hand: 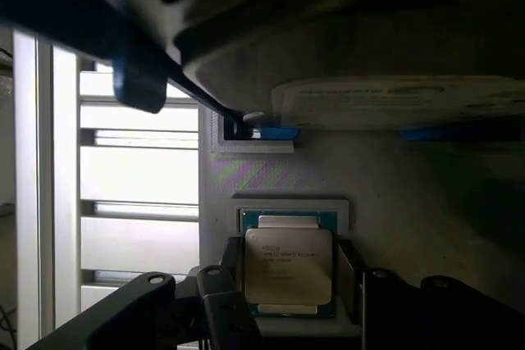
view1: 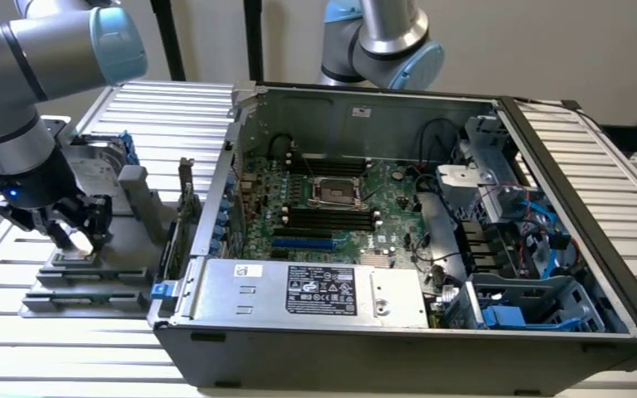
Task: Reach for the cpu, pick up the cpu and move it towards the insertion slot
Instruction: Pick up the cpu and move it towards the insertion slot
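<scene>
The cpu (hand: 289, 261), a small square chip with a silvery printed top, lies in a pale recess of the grey fixture (view1: 86, 286) at the exterior view's left. My gripper (view1: 75, 236) is lowered onto that fixture. In the wrist view the gripper (hand: 291, 275) straddles the chip, and its dark fingers (hand: 232, 278) press against two opposite edges. The chip still rests flat in its recess. The insertion slot (view1: 335, 192), a square socket with a shiny frame and dark centre, sits on the motherboard inside the open computer case (view1: 407, 352), well to the exterior view's right of the gripper.
A silver hard drive with blue brackets (hand: 402, 102) stands on the fixture just beyond the chip. The case wall (view1: 213, 207) rises between fixture and motherboard. A power supply box (view1: 318, 290) fills the case's near side. A second arm (view1: 380, 41) hangs behind the case.
</scene>
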`<state>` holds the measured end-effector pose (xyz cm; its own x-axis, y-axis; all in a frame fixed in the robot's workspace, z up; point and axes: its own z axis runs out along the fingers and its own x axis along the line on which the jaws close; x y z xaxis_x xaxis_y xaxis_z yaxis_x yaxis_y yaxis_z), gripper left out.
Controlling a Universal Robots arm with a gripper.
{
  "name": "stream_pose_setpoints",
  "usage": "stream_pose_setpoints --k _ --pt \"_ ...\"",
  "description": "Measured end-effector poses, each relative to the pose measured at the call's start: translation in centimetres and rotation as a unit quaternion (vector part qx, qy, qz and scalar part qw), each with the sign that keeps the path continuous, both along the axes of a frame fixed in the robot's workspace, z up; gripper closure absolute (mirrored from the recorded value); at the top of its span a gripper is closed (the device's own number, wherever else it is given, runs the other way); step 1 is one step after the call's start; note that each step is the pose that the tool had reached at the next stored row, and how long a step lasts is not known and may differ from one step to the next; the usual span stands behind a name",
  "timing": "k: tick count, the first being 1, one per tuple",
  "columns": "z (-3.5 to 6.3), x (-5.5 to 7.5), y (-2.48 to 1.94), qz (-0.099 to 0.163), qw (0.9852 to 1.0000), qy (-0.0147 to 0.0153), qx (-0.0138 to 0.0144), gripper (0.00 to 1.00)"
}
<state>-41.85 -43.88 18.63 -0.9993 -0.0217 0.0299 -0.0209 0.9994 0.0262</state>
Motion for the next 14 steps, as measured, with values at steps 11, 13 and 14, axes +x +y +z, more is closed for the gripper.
stream_pose_setpoints --k 11,13,14 --pt "1.4 0.0 0.0 0.0 1.0 0.0 0.0001 0.46" --pt "2.31 0.1 0.0 0.0 1.0 0.0003 0.0001 0.46" --pt "2.77 0.1 0.0 0.0 1.0 0.0004 0.0001 0.46"
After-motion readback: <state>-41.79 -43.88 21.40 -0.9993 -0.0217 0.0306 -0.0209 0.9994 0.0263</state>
